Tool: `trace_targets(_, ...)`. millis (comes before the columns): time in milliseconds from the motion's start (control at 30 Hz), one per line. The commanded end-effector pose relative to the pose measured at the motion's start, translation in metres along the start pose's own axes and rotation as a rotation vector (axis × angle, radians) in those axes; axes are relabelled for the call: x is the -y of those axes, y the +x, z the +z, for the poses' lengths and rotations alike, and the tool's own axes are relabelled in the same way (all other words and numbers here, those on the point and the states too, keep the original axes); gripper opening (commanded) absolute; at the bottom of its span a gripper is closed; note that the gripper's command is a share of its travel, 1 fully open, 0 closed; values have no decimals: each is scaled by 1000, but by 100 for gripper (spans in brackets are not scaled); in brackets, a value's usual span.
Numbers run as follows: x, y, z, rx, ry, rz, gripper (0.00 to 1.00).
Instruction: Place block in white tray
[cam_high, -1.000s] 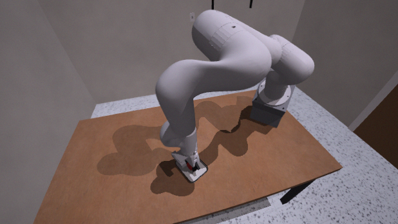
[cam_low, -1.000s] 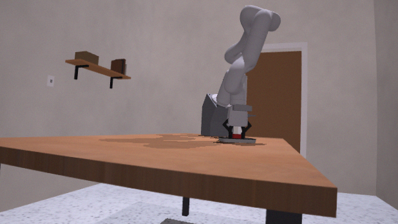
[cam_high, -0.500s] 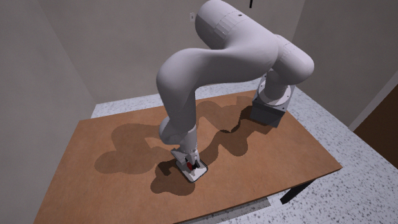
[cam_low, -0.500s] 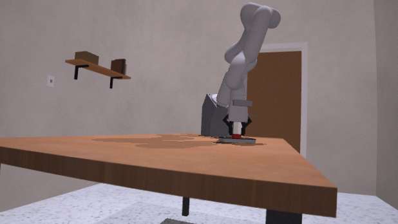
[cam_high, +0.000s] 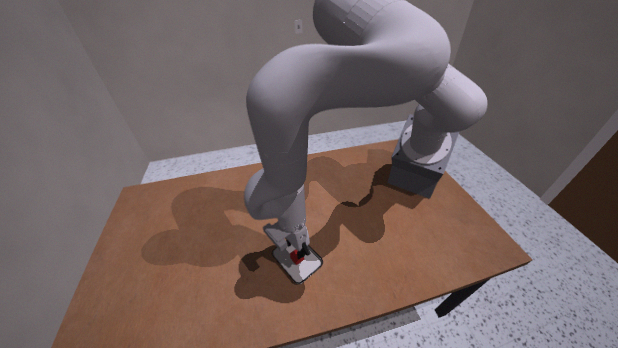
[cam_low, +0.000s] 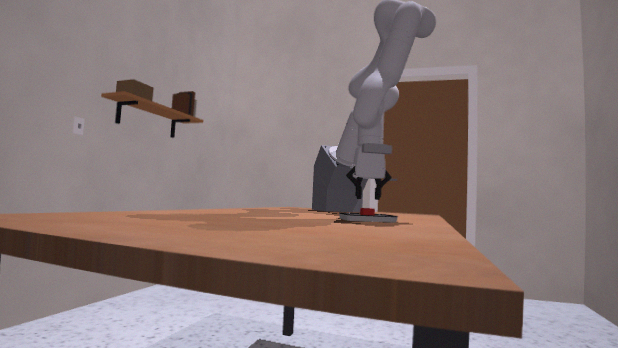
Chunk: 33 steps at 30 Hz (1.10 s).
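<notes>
The small red block (cam_high: 295,257) (cam_low: 368,211) rests on the floor of the shallow white tray (cam_high: 308,270) (cam_low: 386,218), which lies flat on the wooden table. My gripper (cam_high: 299,249) (cam_low: 369,196) points straight down just above the block. Its dark fingers stand apart, and in the side view their tips are clear of the block's top. The gripper is open and holds nothing. In the overhead view the fingers partly cover the block.
The table (cam_high: 150,280) (cam_low: 250,250) carries only the tray and the robot's grey base (cam_high: 417,172) (cam_low: 330,185) at its far corner. A wall shelf (cam_low: 150,106) with two boxes hangs at the left, and a brown door (cam_low: 430,150) stands behind the arm.
</notes>
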<state>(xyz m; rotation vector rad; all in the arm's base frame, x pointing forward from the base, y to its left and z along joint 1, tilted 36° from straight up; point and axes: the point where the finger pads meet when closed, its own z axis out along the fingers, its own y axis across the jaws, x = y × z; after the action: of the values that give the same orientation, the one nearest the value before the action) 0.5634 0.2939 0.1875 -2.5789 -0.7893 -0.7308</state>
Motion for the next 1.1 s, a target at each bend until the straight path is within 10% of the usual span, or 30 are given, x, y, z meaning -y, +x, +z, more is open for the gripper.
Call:
trace_targets(0,0,1,-5,0,1,0,62)
trace_targets(633,1,-4,-6,0,2,0,62)
trace_targets(1067,18,-156,-5,0,1,0,62)
